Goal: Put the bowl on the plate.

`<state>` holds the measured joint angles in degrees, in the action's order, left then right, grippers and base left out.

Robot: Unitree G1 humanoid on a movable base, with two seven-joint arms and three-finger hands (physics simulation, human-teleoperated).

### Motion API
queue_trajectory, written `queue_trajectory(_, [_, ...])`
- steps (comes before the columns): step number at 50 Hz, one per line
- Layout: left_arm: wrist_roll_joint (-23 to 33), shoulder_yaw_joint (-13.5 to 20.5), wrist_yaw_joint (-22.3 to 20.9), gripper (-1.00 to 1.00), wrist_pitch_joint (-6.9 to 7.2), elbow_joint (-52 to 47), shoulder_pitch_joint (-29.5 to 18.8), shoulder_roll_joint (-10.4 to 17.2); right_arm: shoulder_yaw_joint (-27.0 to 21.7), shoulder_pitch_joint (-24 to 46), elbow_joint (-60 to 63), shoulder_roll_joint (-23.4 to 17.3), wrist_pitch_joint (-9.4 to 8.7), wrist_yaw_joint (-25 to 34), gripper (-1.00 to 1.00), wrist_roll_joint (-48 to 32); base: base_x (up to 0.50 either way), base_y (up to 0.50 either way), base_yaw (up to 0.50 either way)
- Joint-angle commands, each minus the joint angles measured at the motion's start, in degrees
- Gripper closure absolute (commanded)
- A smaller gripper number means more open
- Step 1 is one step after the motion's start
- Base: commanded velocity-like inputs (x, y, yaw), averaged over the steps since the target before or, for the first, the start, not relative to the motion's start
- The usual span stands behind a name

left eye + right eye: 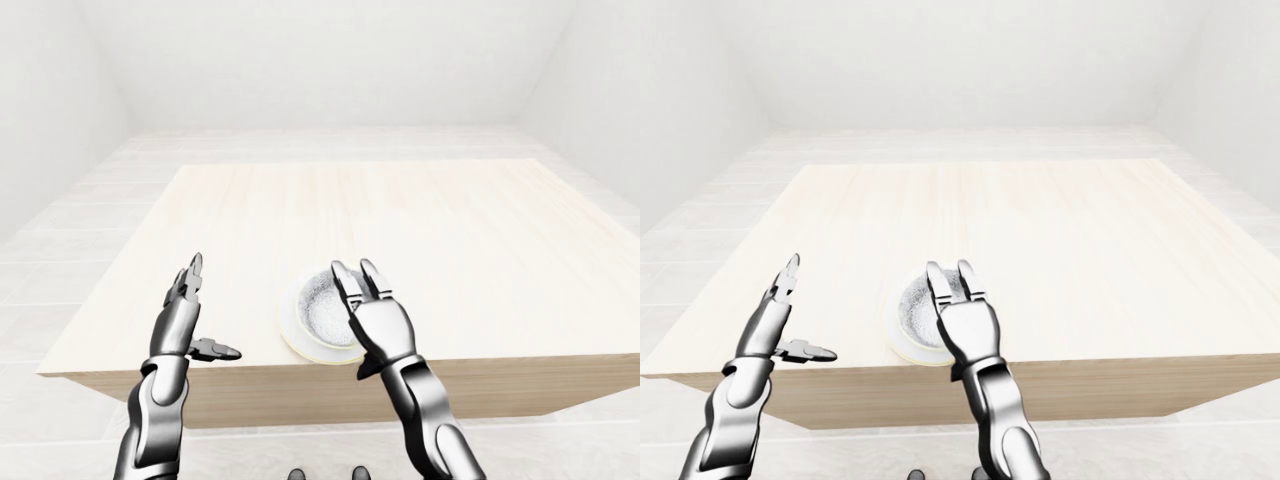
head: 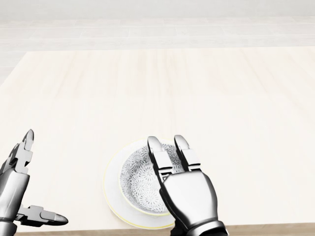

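Note:
A patterned grey-and-white bowl [image 2: 140, 181] rests on a white plate [image 2: 112, 191] near the bottom edge of the wooden table [image 2: 157, 98] in the head view. My right hand [image 2: 168, 147] hovers over the bowl's right side with its fingers [image 2: 156, 155] stretched out straight, open and gripping nothing. It hides part of the bowl's right rim. My left hand [image 2: 29, 179] is open at the lower left of the head view, well apart from the plate, with one finger up and its thumb [image 2: 42, 215] pointing right.
The table's near edge [image 1: 330, 375] runs just below the plate in the left-eye view. A pale tiled floor [image 1: 300, 140] and white walls surround the table. Nothing else stands on the tabletop.

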<state>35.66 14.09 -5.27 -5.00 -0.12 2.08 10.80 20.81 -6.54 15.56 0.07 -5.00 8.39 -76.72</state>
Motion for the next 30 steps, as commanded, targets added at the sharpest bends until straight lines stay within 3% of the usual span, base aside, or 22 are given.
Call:
queue_trajectory(1, [-0.18,-0.02,-0.2,-1.0,0.0,0.05,-0.4,0.12,-1.28,0.45,6.2,0.5,0.0,5.46,-1.0,2.84,0.0,0.0,0.0])
queue_trajectory(19, [-0.47,0.09,-0.55,-1.0,0.0,-0.94,-0.19,0.07,-5.53,3.89,23.72,2.29,0.0,22.61,-1.0,6.33,0.0,0.0,0.0])
queue_trajectory(30, [-0.52,0.43,-1.37,-1.0,0.0,-3.1,1.15,-0.45,-9.46,7.54,24.98,2.27,0.0,26.42,-1.0,7.65,0.0,0.0,0.0])
